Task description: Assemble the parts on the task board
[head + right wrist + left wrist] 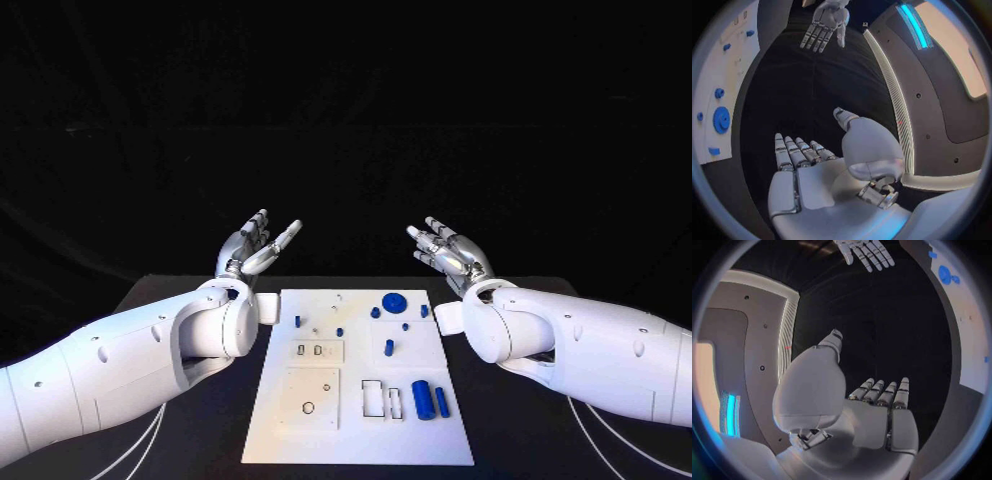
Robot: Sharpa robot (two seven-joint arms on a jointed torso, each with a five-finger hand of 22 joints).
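Black table (173,300) bears task board (361,440), long axis running away from robot

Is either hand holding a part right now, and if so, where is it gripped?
Nothing is held. The left hand and right hand are both raised with fingers apart, on either side of the task board; the blue parts lie on it.

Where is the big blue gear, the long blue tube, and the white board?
big blue gear (392,299), head view, its centre.
long blue tube (423,399), head view, mid-length.
white board (281,445), head view, bare near corner.
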